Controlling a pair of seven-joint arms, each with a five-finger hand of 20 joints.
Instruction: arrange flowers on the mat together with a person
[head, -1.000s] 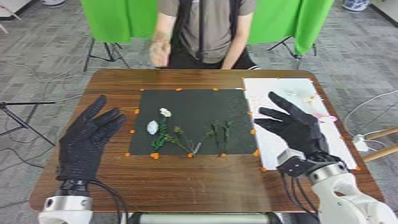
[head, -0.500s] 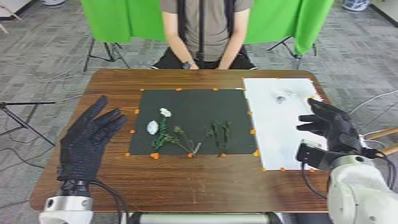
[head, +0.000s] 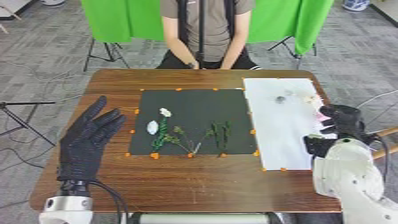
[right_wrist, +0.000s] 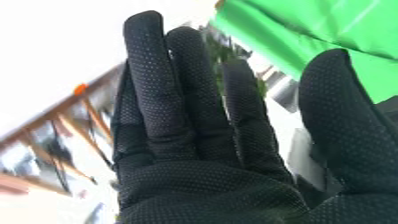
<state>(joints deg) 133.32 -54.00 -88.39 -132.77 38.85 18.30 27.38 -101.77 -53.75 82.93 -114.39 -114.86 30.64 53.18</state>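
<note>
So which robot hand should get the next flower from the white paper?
Probably the right hand. It's by the edge of the white paper, close to the pink flower, and its fingers are open. The left hand is across the dark mat, much farther off.

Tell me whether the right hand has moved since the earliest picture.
Yes. In the head view, the right hand has shifted rightward, from over the white sheet to that sheet's right edge.
</note>
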